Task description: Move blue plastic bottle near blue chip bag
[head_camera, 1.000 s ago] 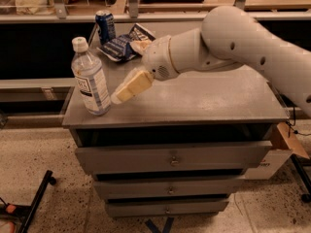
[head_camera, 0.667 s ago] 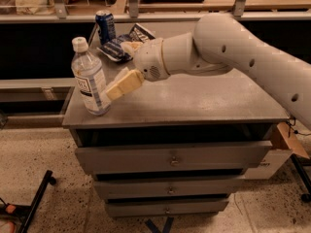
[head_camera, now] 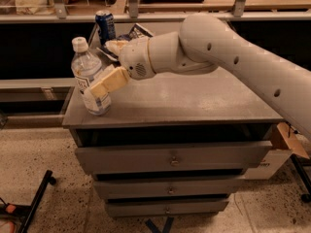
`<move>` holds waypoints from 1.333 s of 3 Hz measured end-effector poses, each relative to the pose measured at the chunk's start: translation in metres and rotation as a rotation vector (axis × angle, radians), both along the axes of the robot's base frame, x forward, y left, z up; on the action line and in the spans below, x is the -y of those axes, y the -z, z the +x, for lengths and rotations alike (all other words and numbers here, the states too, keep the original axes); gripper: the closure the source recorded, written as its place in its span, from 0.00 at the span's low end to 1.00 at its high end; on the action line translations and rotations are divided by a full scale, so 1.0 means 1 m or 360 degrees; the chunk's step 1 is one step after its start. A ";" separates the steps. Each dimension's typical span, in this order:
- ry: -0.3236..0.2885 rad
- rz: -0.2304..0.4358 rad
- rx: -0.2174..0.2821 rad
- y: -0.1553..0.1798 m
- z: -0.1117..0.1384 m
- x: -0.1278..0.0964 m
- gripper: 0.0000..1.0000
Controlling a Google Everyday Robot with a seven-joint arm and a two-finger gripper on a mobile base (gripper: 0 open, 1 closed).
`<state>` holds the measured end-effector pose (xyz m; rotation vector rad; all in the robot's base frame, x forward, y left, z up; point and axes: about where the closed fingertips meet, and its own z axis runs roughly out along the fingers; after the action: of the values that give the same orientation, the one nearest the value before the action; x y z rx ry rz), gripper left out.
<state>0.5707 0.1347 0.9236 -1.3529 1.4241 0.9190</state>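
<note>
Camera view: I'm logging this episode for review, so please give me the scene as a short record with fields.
surface: grey cabinet top, drawers below
blue plastic bottle: standing at the front left corner, white cap on
tool: at the bottle's front, overlapping its lower half
blue chip bag: at the back of the top, partly hidden by the arm
soda can: back left, beside the bag
bottle to bag: apart, not yet moved near
</note>
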 end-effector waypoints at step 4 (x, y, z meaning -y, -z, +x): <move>-0.0066 0.0045 -0.0064 0.000 -0.015 -0.017 0.88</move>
<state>0.5558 0.1521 0.9234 -1.3541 1.4129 0.9946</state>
